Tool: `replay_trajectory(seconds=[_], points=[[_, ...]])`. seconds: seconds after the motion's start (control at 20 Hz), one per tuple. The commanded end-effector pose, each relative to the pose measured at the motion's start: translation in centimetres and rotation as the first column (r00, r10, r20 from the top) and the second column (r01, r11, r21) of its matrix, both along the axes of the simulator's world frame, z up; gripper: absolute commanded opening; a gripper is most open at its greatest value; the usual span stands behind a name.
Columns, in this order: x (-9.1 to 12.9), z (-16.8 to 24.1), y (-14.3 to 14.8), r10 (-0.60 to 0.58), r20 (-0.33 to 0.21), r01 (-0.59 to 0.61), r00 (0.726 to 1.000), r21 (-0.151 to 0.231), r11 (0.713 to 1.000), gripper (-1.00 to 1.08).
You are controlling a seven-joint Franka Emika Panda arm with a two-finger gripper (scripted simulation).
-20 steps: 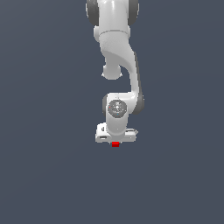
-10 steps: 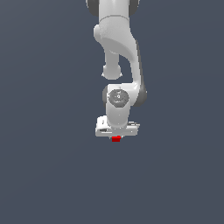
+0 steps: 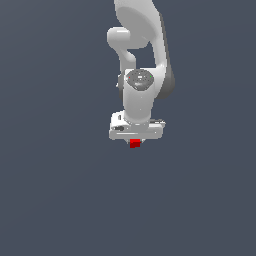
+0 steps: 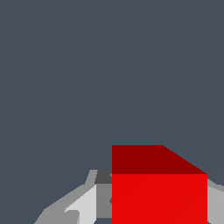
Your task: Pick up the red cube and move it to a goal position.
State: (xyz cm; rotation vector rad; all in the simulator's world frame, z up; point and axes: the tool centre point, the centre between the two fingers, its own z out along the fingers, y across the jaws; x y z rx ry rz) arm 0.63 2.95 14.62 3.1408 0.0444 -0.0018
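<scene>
So your claw (image 3: 134, 141) is clamped on the cube (image 3: 134, 144) right now. In the exterior view the cube pokes out just under the white hand body, a tiny red block way narrower than the claw itself. The arm (image 3: 142, 60) hangs down from the top of that view with the wrist pointing straight down, and the cube sits roughly under its middle.

The wrist view backs that up: the cube (image 4: 159, 197) fills a big chunk of the shot, bright red on the face toward the camera and darker red on the one next to it, with a grey finger (image 4: 83, 203) hugging one side and a sliver of the other finger (image 4: 215, 205) right against the opposite side. Both look to be touching it.

Everything else around is flat blue-grey, so you can't tell from these shots whether the cube is up off the bench or resting on it.
</scene>
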Motion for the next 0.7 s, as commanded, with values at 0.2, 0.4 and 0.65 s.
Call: replay_trajectory(seconds=[0.2, 0.4, 0.65], points=[[-2.2, 6.9, 0.6, 0.0, 0.001, 0.0, 1.0, 0.0, 1.0, -1.0], [-3.6, 11.4, 1.0, 0.0, 0.001, 0.0, 1.0, 0.0, 1.0, -1.0], [-5.0, 16.5, 1.5, 0.0, 0.001, 0.0, 1.0, 0.0, 1.0, -1.0]])
